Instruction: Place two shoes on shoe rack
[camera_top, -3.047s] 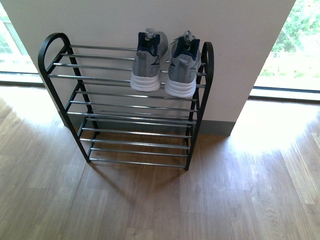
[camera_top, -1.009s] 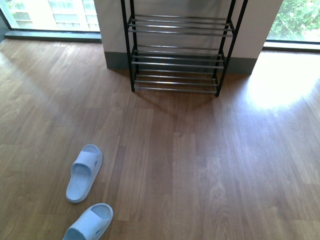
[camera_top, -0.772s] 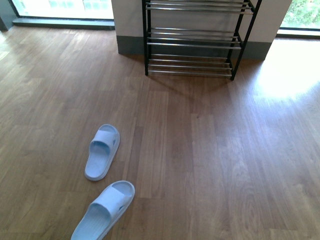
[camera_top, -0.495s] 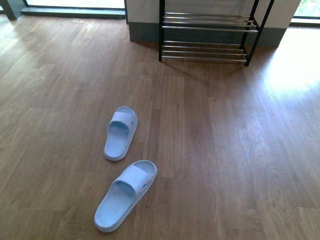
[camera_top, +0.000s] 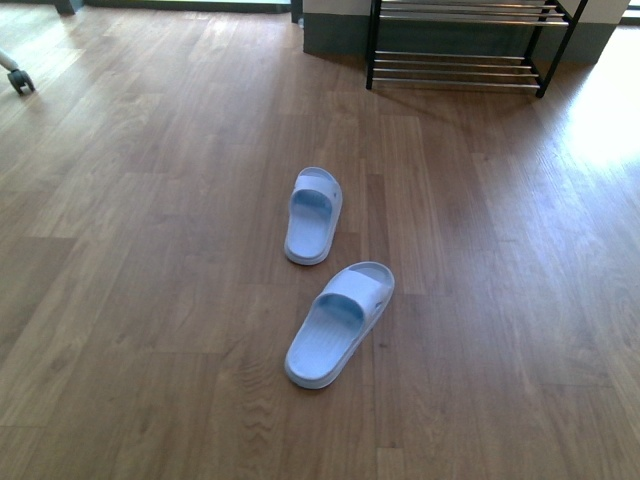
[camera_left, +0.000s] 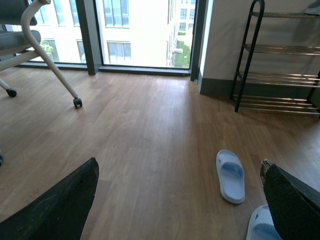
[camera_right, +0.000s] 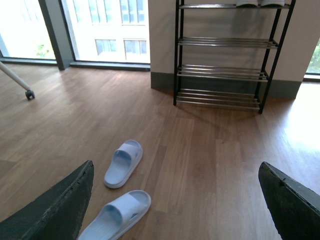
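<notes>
From where I stand, the pair of white-soled shoes (camera_right: 257, 3) sits on the top tier of the black metal-framed shoe rack with chrome bars (camera_right: 220, 42). Only the soles peep in at the edge of the right wrist view, so I can't make out more of them. The rack stands against the wall, well ahead of both arms.

The left hand (camera_left: 178, 164) and the right hand (camera_right: 175, 166) each have their dark fingers spread wide with nothing between them.

What lies closer is two pale blue plastic slides on the brown wooden plank floor (camera_top: 150, 300), between the robot and the rack. The farther slide (camera_top: 313, 215) has its long axis running almost straight toward the rack, toe away from the robot. The nearer slide (camera_top: 340, 325) is slanted, toe swung off to the robot's right. They lie close but apart.

Both sit about midway between the arms (neither hand looks clearly nearer). If the slides are to go up next, I'd guess either arm could reach forward and down.
</notes>
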